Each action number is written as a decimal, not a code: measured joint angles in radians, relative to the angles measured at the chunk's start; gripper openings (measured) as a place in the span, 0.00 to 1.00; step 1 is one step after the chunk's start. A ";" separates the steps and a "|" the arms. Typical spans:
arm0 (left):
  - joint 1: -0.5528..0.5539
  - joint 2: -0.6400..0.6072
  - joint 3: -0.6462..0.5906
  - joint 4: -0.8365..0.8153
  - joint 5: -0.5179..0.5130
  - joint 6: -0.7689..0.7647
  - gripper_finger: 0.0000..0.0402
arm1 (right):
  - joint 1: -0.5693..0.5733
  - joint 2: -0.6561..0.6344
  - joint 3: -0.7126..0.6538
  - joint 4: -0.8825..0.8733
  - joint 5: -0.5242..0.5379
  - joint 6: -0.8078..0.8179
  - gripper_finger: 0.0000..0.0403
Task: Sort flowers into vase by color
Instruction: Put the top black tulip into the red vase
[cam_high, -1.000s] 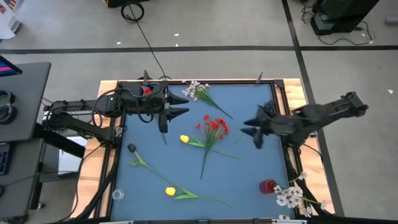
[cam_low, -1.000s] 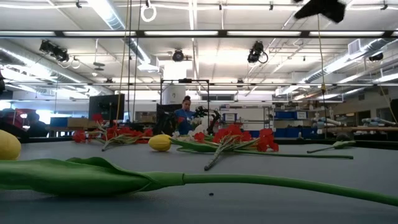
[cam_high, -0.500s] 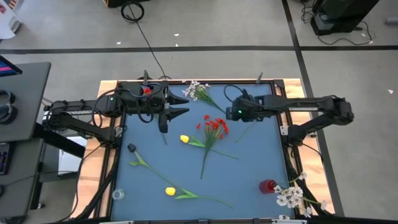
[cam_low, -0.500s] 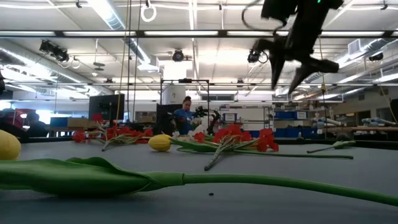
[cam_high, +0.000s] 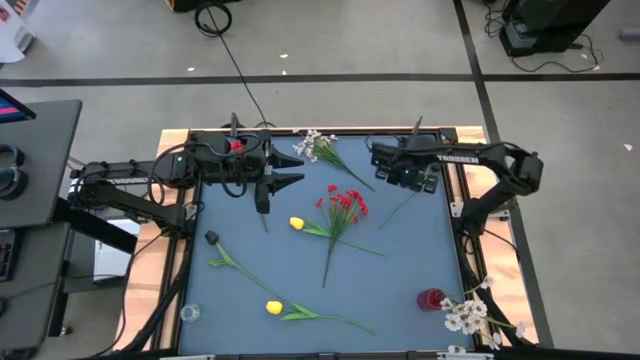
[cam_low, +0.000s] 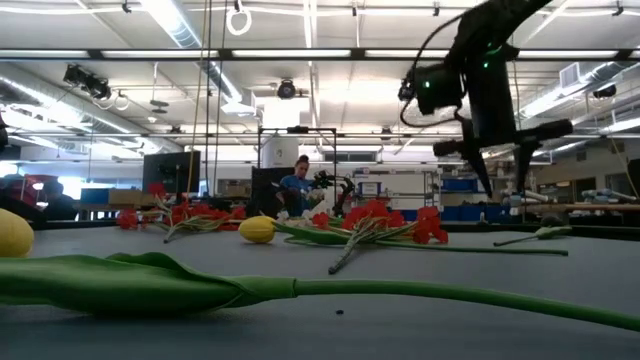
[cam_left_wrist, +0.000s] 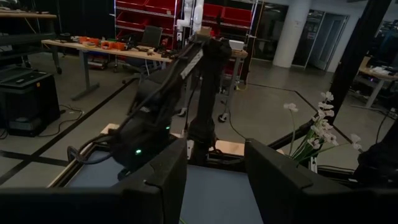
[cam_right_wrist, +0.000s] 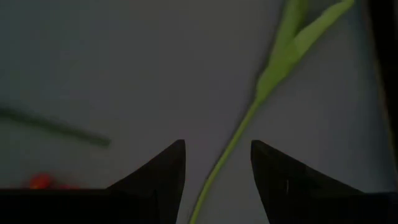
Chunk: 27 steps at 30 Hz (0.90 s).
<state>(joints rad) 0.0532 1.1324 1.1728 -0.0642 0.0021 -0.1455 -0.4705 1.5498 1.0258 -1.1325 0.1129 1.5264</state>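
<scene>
As the dark right gripper (cam_high: 408, 178) swings in from the table's right edge to the far right part of the blue table (cam_high: 420, 260), it hangs above a bare green leafy stem (cam_right_wrist: 273, 78), fingers parted around it but not touching. Likely a pick is starting; red blossom cluster (cam_high: 344, 204) and yellow tulips (cam_high: 297, 224) lie mid-table, unsorted. Left gripper (cam_high: 290, 180) waits far left, fingers apart.
</scene>
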 joint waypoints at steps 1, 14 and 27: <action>0.000 0.000 0.000 0.000 0.000 0.000 0.42 | -0.018 0.009 -0.006 0.000 -0.008 -0.006 0.47; 0.000 0.000 0.000 0.000 0.000 0.000 0.42 | -0.148 0.017 -0.178 0.114 -0.084 0.037 0.47; 0.000 0.000 0.000 0.000 0.000 0.000 0.42 | -0.187 0.013 -0.278 0.297 -0.053 0.121 0.36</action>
<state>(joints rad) 0.0529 1.1324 1.1728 -0.0639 0.0020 -0.1455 -0.6571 1.5623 0.7483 -0.8352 0.0603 1.6474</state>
